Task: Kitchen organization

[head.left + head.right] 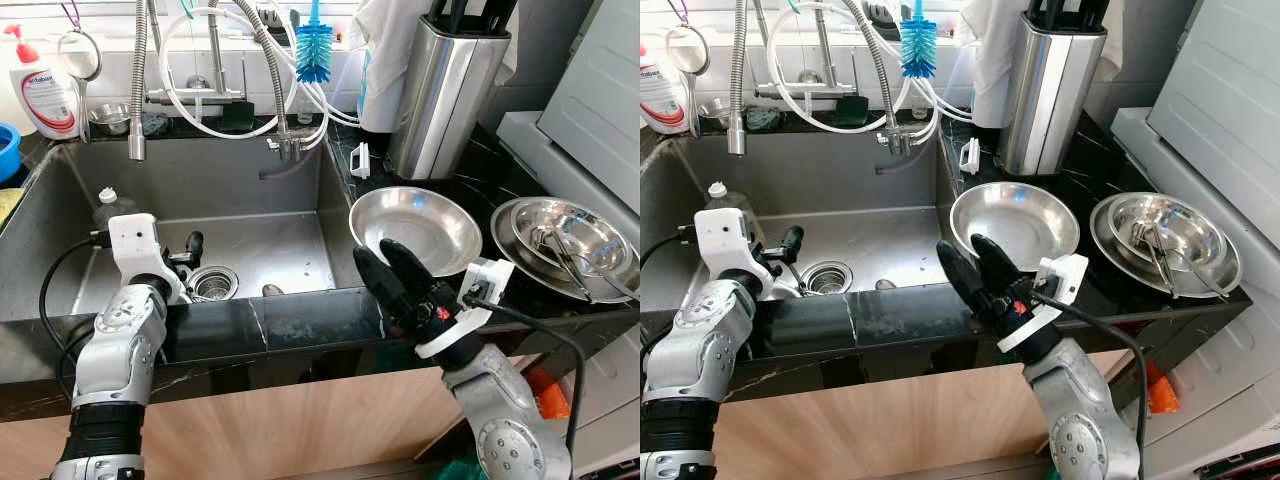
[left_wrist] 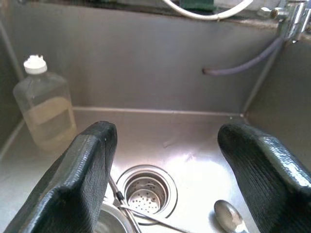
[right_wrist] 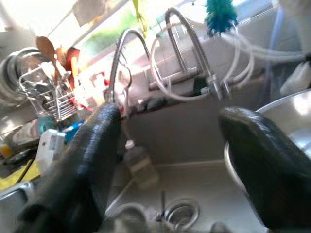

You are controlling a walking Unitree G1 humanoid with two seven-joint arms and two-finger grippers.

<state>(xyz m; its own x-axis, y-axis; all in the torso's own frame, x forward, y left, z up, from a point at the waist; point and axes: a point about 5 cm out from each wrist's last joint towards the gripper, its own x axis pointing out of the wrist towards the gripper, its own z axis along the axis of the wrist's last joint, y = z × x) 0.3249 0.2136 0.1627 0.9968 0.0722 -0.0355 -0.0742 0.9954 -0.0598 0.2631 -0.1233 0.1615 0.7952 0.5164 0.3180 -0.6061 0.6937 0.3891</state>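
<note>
Gaping, both claws, left [image 2: 165, 184] over the sink and right [image 1: 385, 268] over the counter; soap bottle [image 1: 45, 95] label possibly "Mitabact".

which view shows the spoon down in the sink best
The left wrist view: the spoon lies on the sink floor beside the drain, framed between the left gripper and its open fingers. The eye views show just its bowl tip above the sink's front rim. The right wrist view is too blurred.

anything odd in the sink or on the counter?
Yes: a spoon lies loose on the sink floor beside the drain, and a bottle stands in the sink's back corner. Counter bowls look orderly.
</note>
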